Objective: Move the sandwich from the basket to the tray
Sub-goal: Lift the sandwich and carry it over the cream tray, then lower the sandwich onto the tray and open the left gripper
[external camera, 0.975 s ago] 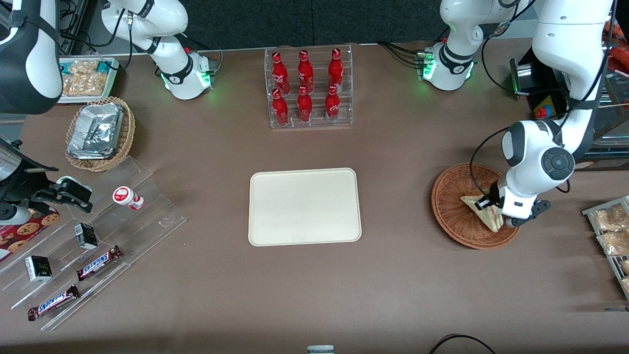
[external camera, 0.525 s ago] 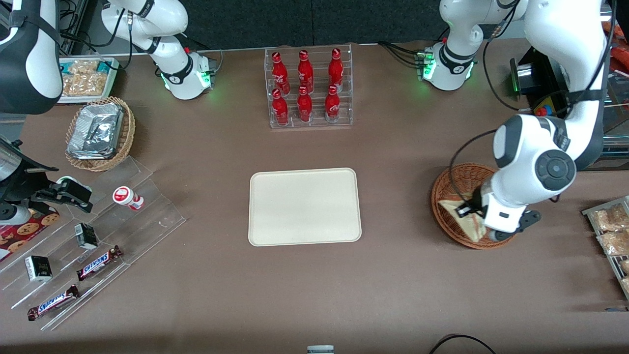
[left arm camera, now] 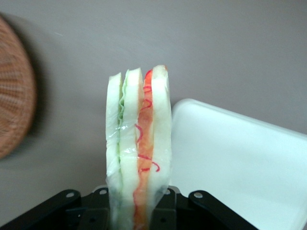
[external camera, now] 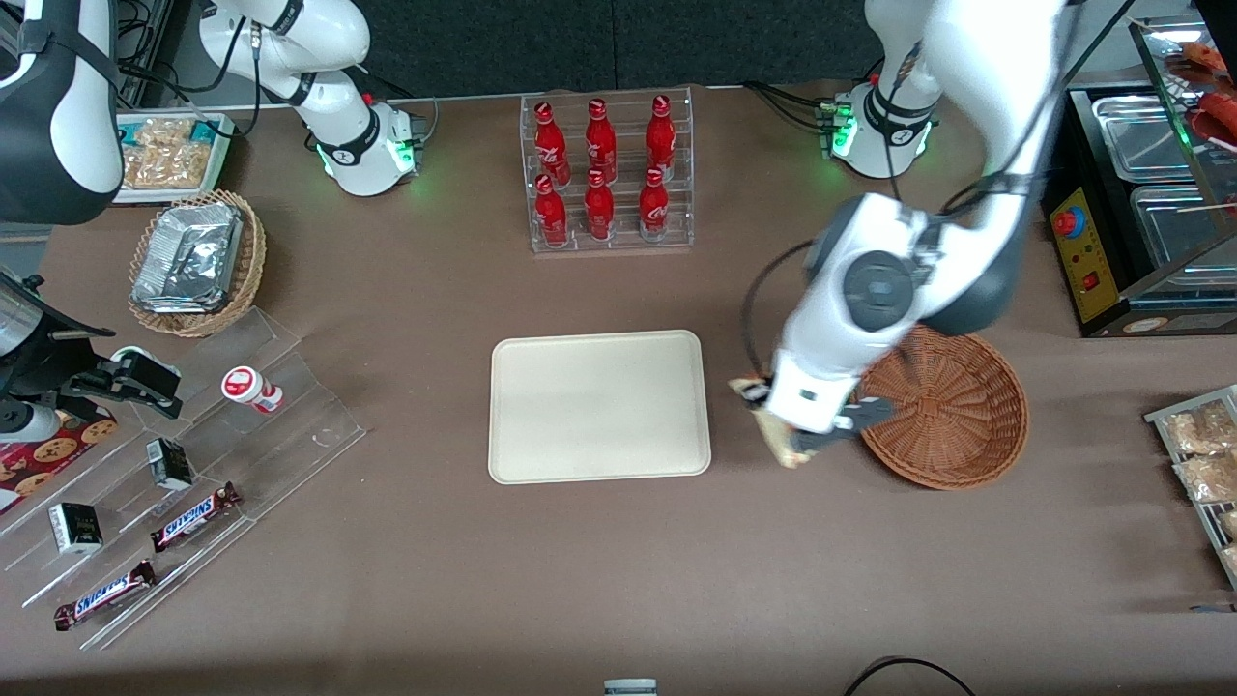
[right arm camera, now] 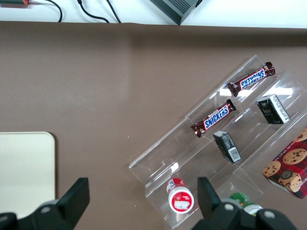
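My left gripper (external camera: 778,435) is shut on the sandwich (external camera: 773,433), a clear-wrapped wedge of pale bread with green and red-orange filling (left arm camera: 140,158). It hangs above the bare table between the reddish-brown wicker basket (external camera: 952,411) and the cream tray (external camera: 599,406). In the left wrist view the sandwich stands upright between the black fingers (left arm camera: 165,203), with the tray's rounded corner (left arm camera: 240,163) beside it and the basket's rim (left arm camera: 17,115) at the frame's edge. Nothing lies in the basket or on the tray.
An acrylic rack of red bottles (external camera: 606,174) stands farther from the front camera than the tray. Stepped acrylic racks with candy bars (external camera: 193,517) and a tan basket of foil packs (external camera: 193,261) lie toward the parked arm's end. Snack packs (external camera: 1198,449) lie toward the working arm's end.
The gripper has lifted the sandwich out of the basket and carried it sideways toward the tray. The basket now shows with nothing in it.
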Action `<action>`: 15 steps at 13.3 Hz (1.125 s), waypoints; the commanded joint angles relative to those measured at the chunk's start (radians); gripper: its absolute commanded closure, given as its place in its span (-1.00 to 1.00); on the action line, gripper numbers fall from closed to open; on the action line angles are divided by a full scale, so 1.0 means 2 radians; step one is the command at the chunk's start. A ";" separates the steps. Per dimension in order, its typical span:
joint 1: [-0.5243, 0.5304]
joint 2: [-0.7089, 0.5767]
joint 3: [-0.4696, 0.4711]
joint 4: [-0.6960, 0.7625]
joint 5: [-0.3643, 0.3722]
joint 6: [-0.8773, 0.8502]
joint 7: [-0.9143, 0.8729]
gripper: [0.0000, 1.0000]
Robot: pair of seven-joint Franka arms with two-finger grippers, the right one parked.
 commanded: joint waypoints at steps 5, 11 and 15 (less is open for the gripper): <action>-0.081 0.128 0.008 0.144 0.001 0.023 0.025 0.89; -0.133 0.212 0.011 0.212 0.003 0.047 0.026 0.89; -0.150 0.249 0.013 0.234 0.030 0.060 0.025 0.89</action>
